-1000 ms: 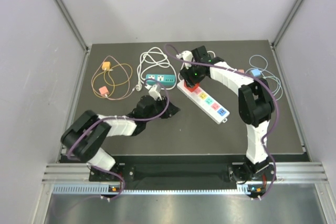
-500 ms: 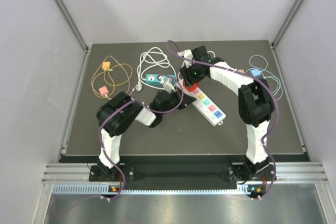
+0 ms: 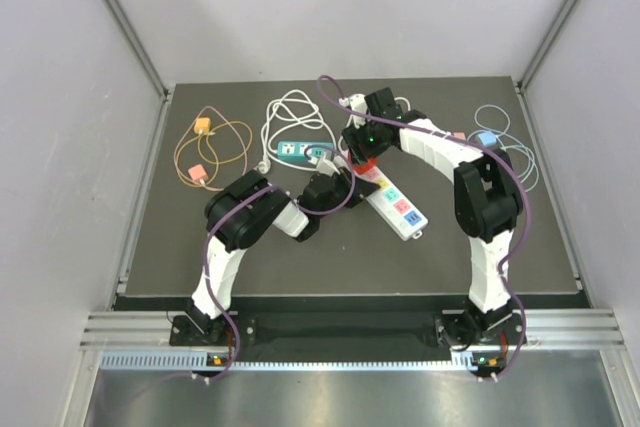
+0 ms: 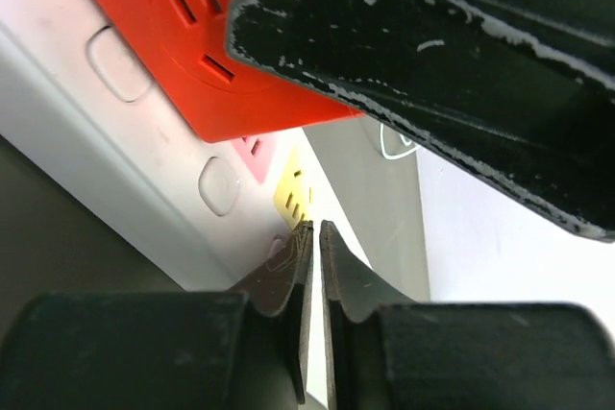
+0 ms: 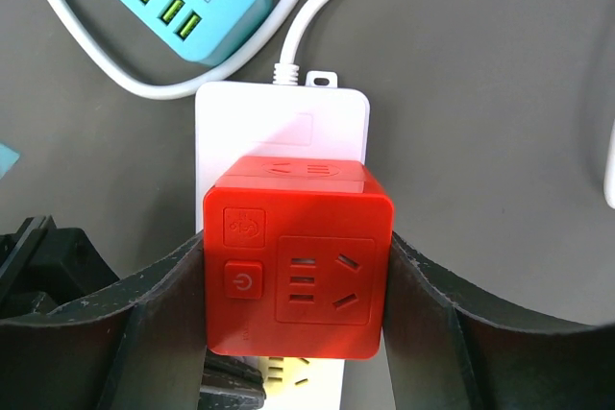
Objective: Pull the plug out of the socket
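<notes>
Clamping the red plug (image 5: 296,271) by its flat sides, frame centre, my right gripper (image 5: 293,306) holds rigid, slick plastic, probably tight-seated; my left gripper (image 4: 315,234) sits closed with its fingertips over the white strip (image 4: 58,141).

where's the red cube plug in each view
Top external: red plastic cube plug mid-table, on the white plastic power strip's far end.
Left wrist: upper left.
Right wrist: centre, between the jaws.
Shared landmark: that strip, beneath it.
</notes>
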{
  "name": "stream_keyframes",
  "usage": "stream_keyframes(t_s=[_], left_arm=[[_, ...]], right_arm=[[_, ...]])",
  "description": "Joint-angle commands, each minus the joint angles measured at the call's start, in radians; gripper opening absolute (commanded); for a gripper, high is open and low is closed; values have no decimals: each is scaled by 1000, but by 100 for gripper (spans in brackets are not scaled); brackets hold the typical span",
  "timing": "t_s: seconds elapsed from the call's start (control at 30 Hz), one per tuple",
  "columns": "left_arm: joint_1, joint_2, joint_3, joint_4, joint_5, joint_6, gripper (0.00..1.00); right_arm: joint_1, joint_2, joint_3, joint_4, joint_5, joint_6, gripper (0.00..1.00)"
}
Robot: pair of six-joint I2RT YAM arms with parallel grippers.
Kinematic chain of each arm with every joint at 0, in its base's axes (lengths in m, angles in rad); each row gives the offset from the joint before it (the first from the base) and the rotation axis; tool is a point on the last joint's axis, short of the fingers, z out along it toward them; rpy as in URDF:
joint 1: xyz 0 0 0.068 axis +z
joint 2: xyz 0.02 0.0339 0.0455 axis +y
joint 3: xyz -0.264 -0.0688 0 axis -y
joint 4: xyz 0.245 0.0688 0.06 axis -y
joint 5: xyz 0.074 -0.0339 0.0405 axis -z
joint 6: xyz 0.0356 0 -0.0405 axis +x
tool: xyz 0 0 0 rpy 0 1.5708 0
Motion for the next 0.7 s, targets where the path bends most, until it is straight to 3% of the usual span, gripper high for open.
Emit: stream_keyframes(t_s=[0.0, 0.2, 0.67], left_arm=[[-2, 8, -4, -7, -46, -42, 14], [-6, 6, 14, -137, -74, -60, 27], [-11, 43, -28, -191, -103, -100, 29]], right_arm=[[13, -47, -4, 49, -18, 28, 0], [13, -59, -13, 55, -9, 29, 0], [7, -151, 3, 67, -8, 40, 0]])
